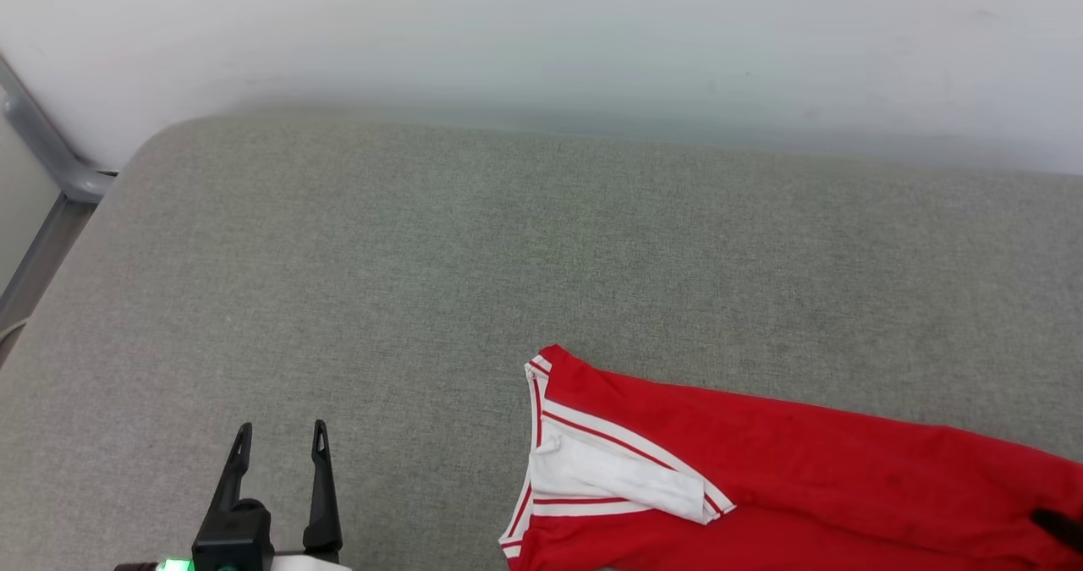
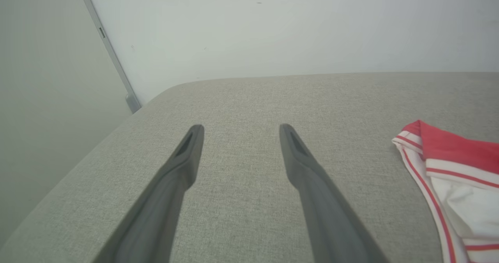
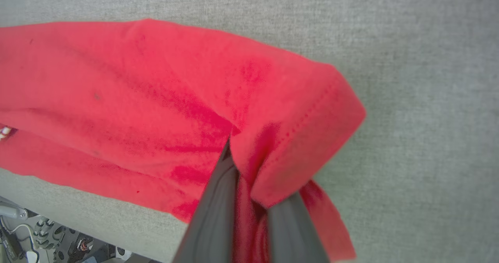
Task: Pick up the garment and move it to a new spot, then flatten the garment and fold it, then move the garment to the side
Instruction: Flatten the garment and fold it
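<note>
- Red jersey (image 1: pixel 804 469) lies bunched along the near right of the grey padded worktop (image 1: pixel 338 258), its long axis running left to right.
- My right fingers (image 3: pixel 216 208) are pinched tight on the hemmed right-hand corner.
- My left fingers (image 1: pixel 321 486) stand wide apart, holding nothing, well left of its striped end. I judge that's theirs to take.
</note>
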Controlling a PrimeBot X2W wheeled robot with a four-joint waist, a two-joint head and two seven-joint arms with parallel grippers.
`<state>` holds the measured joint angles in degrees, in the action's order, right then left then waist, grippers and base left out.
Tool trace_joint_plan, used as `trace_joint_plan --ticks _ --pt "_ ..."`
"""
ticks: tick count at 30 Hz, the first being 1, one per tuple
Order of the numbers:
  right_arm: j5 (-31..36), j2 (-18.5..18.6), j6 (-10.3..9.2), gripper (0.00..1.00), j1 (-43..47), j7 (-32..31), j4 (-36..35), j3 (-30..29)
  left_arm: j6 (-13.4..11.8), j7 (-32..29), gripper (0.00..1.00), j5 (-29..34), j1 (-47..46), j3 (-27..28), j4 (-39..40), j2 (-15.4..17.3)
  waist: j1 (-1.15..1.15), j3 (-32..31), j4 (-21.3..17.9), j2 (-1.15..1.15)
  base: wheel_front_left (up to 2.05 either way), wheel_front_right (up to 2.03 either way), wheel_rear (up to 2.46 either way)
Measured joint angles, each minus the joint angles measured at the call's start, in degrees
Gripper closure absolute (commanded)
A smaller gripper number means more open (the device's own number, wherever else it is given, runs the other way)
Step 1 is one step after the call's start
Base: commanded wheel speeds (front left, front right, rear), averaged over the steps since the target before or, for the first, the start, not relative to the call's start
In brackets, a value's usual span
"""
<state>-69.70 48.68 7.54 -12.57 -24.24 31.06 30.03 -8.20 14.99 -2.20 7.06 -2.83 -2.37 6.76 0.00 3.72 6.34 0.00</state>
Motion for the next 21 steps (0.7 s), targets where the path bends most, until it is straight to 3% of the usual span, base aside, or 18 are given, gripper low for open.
trace_joint_plan --ticks 12,21 --pt "-2.4 1.5 -0.03 1.00 1.2 -0.4 -16.1 -0.2 0.5 0.0 0.00 0.7 1.4 0.6 0.2 -0.2 0.00 -1.3 -0.1 0.00 0.00 0.00 0.00" --pt "1.8 -2.8 -0.04 1.00 -2.1 -4.3 -26.6 3.1 1.0 0.0 0.00 1.2 0.6 -0.6 -0.2 -1.0 0.00 -0.2 0.4 0.00 0.00 0.00 0.00"
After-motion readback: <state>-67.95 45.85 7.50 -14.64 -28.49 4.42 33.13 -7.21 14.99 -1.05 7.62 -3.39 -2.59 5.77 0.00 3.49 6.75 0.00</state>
